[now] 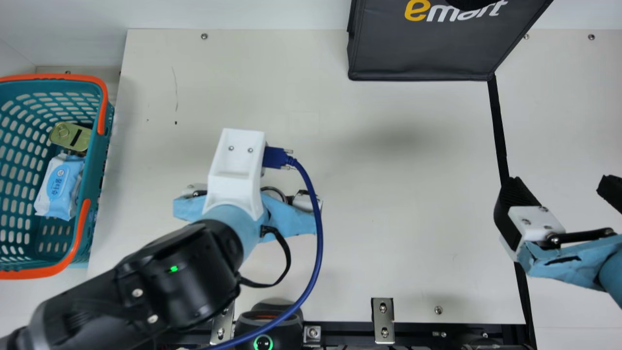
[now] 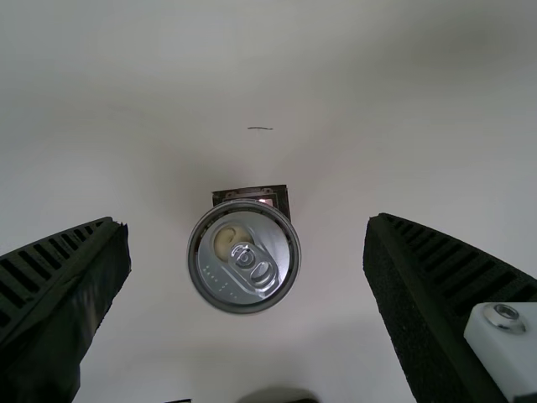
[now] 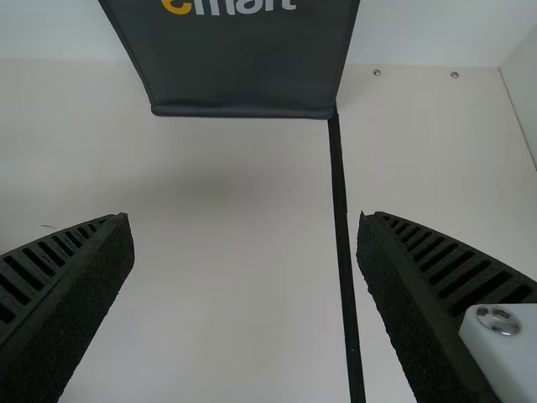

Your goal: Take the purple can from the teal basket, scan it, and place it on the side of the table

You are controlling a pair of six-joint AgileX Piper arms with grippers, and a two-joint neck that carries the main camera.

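Note:
In the main view my left gripper (image 1: 236, 170) is over the left-middle part of the table, its fingers hidden beneath its white mount. A can (image 2: 243, 256) with a silver pull-tab top is seen from above in the left wrist view, between the spread fingers of my left gripper (image 2: 246, 224) and touching neither; its side colour is hidden. My right gripper (image 1: 561, 186) is at the main view's right edge, open and holding nothing; the right wrist view also has that gripper (image 3: 244, 222) open. The teal basket (image 1: 103, 160) is at the far left.
Inside the basket are a blue-white wipes pack (image 1: 59, 187) and a gold tin (image 1: 71, 136). A small dark square (image 2: 250, 194) lies beside the can. A dark bag (image 1: 423, 53) stands at the back. A black device with a green ring (image 1: 263, 342) is at the front edge.

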